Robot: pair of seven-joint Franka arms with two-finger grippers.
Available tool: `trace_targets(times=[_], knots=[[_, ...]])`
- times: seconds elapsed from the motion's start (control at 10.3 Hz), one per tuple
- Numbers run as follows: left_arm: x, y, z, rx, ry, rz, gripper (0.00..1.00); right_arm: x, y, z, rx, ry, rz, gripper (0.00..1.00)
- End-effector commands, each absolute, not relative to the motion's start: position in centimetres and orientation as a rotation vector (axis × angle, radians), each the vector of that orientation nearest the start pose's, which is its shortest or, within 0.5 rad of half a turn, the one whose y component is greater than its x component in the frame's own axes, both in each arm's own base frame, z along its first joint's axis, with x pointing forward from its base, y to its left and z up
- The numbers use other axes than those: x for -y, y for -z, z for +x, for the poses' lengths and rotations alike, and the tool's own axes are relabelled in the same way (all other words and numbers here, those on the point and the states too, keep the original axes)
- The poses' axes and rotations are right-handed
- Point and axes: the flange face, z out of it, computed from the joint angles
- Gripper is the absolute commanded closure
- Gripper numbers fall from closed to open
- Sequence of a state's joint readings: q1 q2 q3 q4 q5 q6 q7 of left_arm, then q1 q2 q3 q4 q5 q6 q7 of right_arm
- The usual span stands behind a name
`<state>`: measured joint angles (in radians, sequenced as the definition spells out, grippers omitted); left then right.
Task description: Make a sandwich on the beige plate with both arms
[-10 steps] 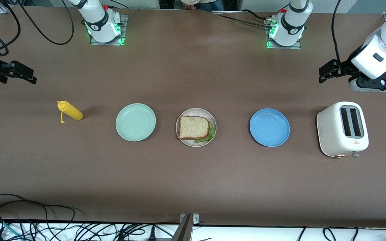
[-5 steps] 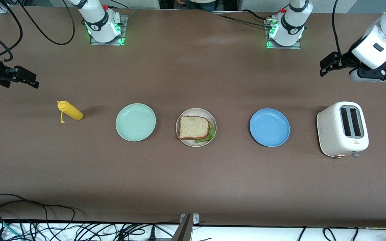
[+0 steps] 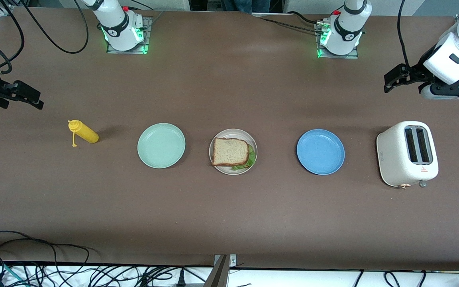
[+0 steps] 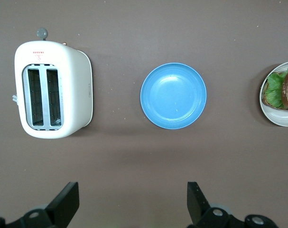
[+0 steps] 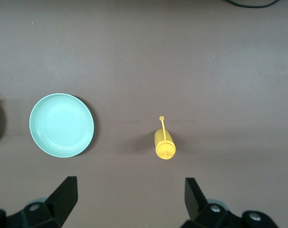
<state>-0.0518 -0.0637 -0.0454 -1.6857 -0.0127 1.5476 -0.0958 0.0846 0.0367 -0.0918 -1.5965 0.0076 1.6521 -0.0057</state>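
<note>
- I see the sandwich (image 3: pixel 232 152) assembled on the beige plate (image 3: pixel 233 132); task looks done.
- Left claw (image 4: pixel 132 206) released, empty, over table near toaster (image 3: pixel 407 153).
- Right claw (image 5: pixel 129 204) released, empty, over table near mustard bottle (image 3: pixel 83 132).

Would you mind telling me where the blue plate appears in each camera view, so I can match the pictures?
Front view: blue plate between the sandwich and the toaster.
Left wrist view: mid-frame, beside the toaster.
Right wrist view: not in it.
Shared landmark: the toaster, in the front and left wrist views.
</note>
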Motion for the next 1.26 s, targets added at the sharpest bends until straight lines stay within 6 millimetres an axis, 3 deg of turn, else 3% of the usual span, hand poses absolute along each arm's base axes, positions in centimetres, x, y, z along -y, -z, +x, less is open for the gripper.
trace_targets(times=[0.0, 0.29, 1.16], knots=[[5.3, -60.7, 52.3, -0.018, -0.106, -3.150, 0.00, -1.5, -60.0, 57.5, 0.054, 0.051, -3.130, 0.00], [5.5, -61.1, 52.4, -0.021, -0.111, -3.154, 0.00, -1.2, -59.4, 58.3, 0.044, 0.089, -3.131, 0.00], [5.9, -60.3, 53.1, -0.028, -0.136, -3.165, 0.00, -0.4, -59.6, 58.0, 0.010, 0.065, -3.129, 0.00]])
